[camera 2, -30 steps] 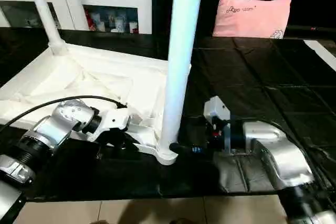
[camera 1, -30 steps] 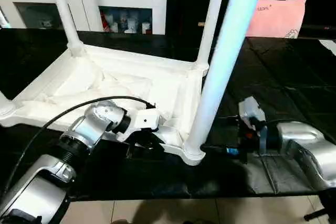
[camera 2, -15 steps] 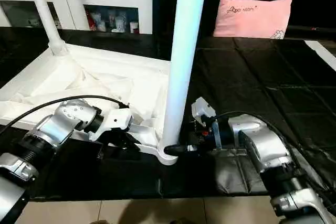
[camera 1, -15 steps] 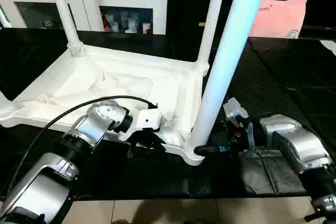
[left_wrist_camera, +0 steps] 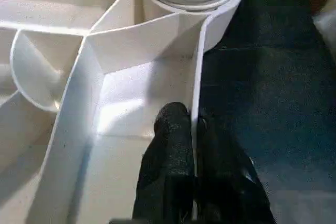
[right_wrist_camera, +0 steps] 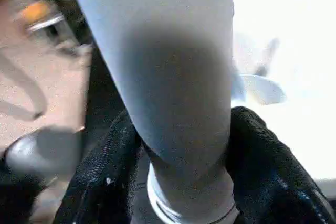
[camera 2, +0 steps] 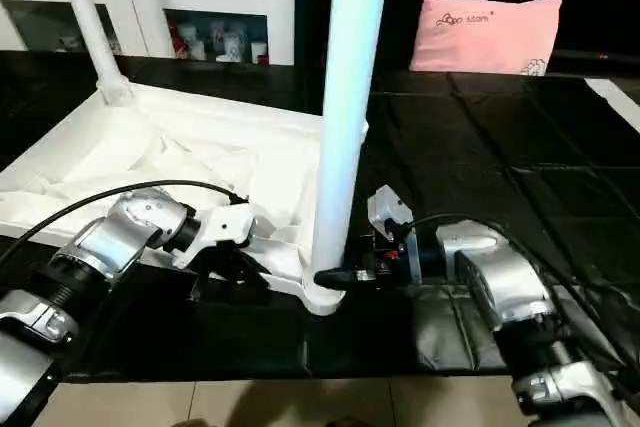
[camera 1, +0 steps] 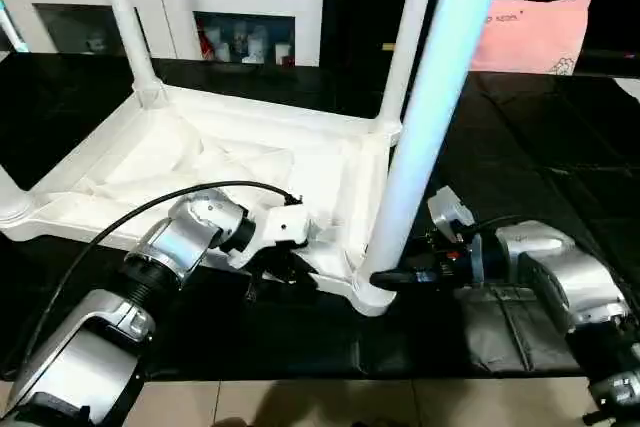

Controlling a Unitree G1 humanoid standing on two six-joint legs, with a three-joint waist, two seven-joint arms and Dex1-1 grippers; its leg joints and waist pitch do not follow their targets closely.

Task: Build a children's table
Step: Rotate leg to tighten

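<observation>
The near leg (camera 1: 425, 127) stands upright in the corner socket (camera 1: 368, 292) of the upturned tabletop (camera 1: 200, 162), lower centre of the frame. The right pincer (camera 2: 335, 275) reaches in level from the right and clasps its base. The left pincer (left_wrist_camera: 189, 129) pinches the tabletop's rim.

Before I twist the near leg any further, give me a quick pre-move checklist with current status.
1. Left gripper clamped on the tabletop side wall: ok, jaws shut with the wall between them.
2. Right gripper around the near leg close above its socket: ok, a finger on each side.
3. Right jaws fully tight on the leg: cannot tell.
4. Near leg upright in its corner socket: ok.
5. Leg seated to full depth: cannot tell.
6. Far legs standing in their sockets: ok.
</observation>
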